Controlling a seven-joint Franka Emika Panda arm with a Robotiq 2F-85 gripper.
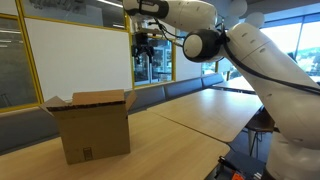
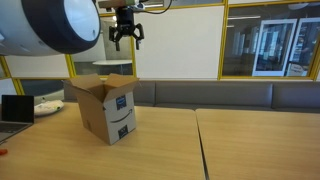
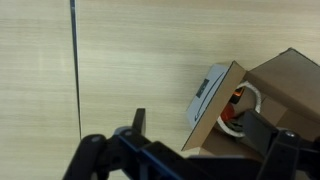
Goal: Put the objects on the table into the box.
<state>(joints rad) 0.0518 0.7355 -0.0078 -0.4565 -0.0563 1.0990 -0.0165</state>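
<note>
The fingers (image 2: 115, 38) of the gripper (image 2: 127, 41) are seen spread wide apart, and nothing is held between them. The gripper is poised high in the air, above the cardboard box (image 2: 108, 112) and slightly off to one side of it. The box is stood on the wooden table (image 2: 230, 150) with its flaps open. In the wrist view, white and orange items (image 3: 238, 108) are glimpsed inside the box; what they are cannot be told. A laptop (image 2: 12, 110) is seen to the left of the box in an exterior view.
</note>
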